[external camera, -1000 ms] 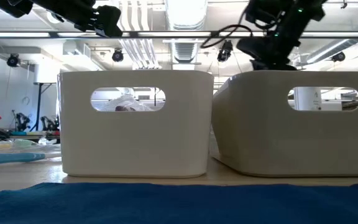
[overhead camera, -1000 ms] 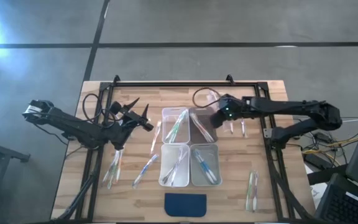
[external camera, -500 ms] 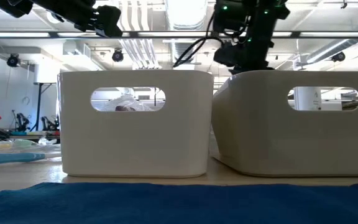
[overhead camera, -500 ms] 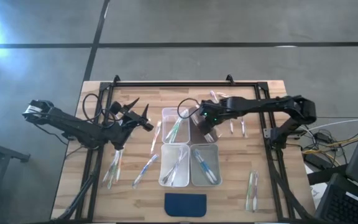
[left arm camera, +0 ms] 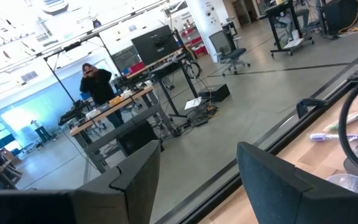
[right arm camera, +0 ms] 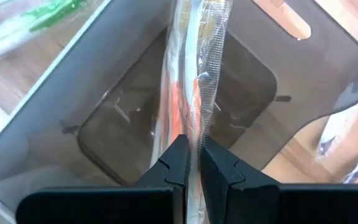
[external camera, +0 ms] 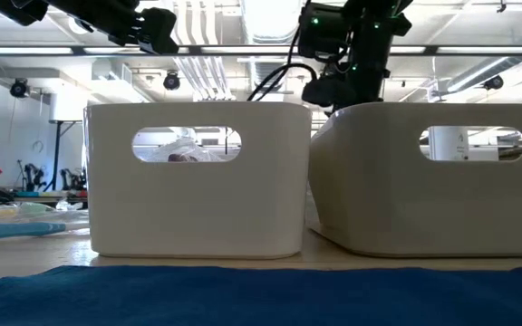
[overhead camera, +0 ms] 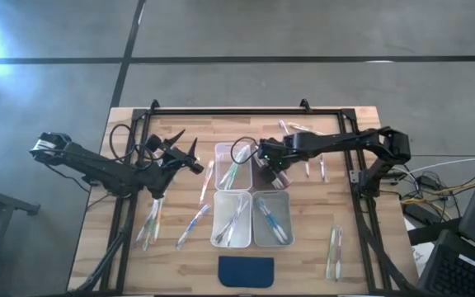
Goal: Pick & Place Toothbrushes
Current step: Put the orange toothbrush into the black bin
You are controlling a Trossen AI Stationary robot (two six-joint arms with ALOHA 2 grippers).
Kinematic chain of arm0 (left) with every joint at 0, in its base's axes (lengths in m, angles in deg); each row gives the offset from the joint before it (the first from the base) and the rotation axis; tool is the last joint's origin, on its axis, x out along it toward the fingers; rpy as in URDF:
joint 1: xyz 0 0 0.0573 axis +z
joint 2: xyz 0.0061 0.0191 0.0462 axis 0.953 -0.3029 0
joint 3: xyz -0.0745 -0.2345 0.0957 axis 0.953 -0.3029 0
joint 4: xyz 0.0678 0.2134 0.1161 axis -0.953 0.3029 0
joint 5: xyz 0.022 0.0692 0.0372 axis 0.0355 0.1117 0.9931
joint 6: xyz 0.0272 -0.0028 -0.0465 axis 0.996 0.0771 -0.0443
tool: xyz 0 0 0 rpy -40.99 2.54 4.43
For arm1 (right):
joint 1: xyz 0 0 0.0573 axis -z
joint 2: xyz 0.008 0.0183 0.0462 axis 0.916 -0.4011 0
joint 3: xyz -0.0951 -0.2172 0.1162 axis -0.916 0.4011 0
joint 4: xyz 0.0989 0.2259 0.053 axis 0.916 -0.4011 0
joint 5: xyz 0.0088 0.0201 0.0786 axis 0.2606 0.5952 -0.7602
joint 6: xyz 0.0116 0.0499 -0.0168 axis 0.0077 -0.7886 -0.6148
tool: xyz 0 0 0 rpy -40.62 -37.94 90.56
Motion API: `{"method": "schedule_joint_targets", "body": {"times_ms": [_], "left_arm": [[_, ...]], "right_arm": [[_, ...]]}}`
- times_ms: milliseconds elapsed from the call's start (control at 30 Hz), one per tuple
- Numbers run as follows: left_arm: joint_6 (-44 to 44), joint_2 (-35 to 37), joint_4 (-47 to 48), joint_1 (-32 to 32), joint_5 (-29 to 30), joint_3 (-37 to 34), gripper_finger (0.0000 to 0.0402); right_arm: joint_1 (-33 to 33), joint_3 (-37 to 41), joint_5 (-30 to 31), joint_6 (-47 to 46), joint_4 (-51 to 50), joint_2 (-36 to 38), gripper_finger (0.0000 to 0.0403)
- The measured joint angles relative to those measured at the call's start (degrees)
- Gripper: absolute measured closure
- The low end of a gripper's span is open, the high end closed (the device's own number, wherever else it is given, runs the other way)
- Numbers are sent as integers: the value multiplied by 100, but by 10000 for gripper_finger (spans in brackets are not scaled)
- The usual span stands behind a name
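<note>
The right tool (overhead camera: 264, 157) hangs over the tilted far-right bin (overhead camera: 272, 167), its fingers clenched on a wrapped toothbrush (right arm camera: 194, 74) with an orange streak, which dangles straight down into that bin's open mouth. In the right wrist view the bin's smoky walls close around the wrapper on every side, and a strip of wooden table (right arm camera: 272, 163) shows past the rim. A looping black cable (overhead camera: 242, 151) curls beside the tool, over the far-left bin (overhead camera: 232, 167), which holds green-tinted toothbrushes (overhead camera: 231, 171). The two near bins (overhead camera: 252, 219) each hold a few more, and from the low view their pale walls block part of what lies behind them.

The left tool (overhead camera: 190, 152) waits with its fingers spread wide, holding nothing, raised over the table's left side. Loose toothbrushes lie on the table below it (overhead camera: 150, 221), beside the bins (overhead camera: 193, 226), near the far edge (overhead camera: 315, 169) and at the near right (overhead camera: 333, 252). A dark blue pad (overhead camera: 246, 270) lies at the near edge. In the left wrist view, a person (left arm camera: 98, 83) stands at a desk far across the room.
</note>
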State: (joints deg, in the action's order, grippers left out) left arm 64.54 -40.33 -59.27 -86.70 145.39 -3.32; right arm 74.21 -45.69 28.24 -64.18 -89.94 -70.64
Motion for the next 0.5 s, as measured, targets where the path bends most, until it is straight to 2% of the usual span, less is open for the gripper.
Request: {"method": "schedule_joint_targets", "body": {"times_ms": [500], "left_arm": [[2,0,0,0,2,0,183]], "right_arm": [[1,10,-48,205,370,-622,385]]}}
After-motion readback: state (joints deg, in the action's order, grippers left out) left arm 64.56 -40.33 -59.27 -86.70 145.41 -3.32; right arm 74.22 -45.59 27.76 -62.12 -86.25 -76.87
